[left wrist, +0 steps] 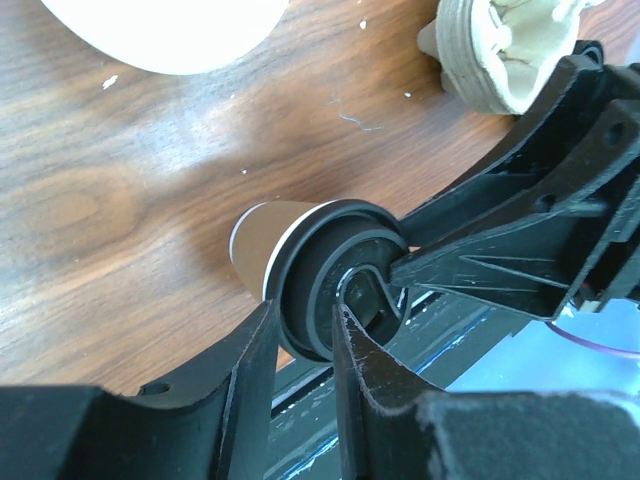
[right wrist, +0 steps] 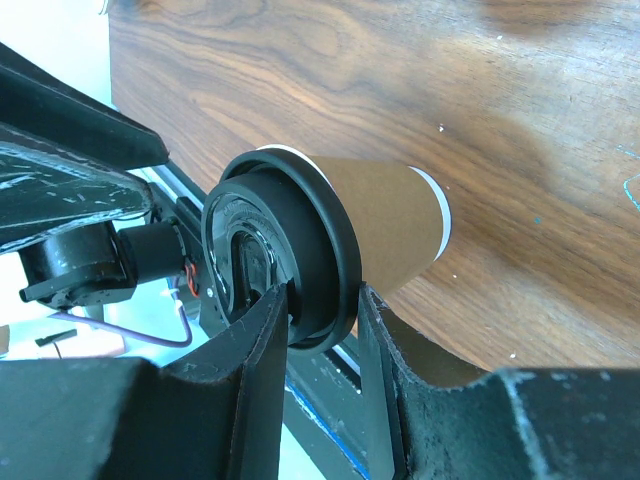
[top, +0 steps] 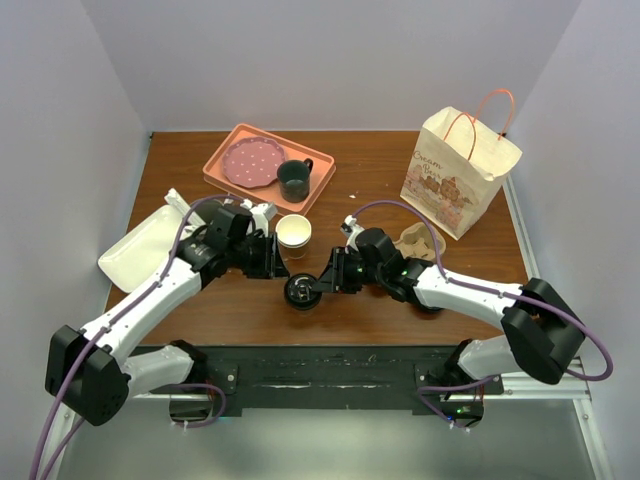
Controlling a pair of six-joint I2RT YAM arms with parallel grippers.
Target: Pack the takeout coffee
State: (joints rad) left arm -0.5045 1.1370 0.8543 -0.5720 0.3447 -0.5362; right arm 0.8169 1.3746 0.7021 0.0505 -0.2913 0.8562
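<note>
Surroundings: an open paper cup (top: 293, 232) stands just behind the takeout coffee (top: 303, 291), near the left arm's (top: 150, 300) wrist. A crumpled grey-brown pulp piece (top: 418, 243) lies beside the right arm (top: 470, 290). The paper bag (top: 458, 172) stands upright at the far right, well apart. A pink tray (top: 320, 172) at the far side carries a dotted plate (top: 252, 161) and a dark green mug (top: 294, 179). A white dish (top: 140, 252) lies at the left edge.
In the way: between the coffee and the bag sit the right arm's wrist and the pulp piece.
Coffee, place: near the front middle of the table (top: 380, 170), between the two wrists.
Coffee, axis: long axis roughly vertical, black lid up, tan body narrowing downward. I cannot tell whether the base touches the table.
Left arm: reaches in from the left, forearm angled toward the centre.
Left jaws: part open, just short of the lid's rim, not yet gripping it.
Right arm: stretches in low from the right, wrist facing the left arm's.
Right jaws: pinching the opposite side of the same rim.
</note>
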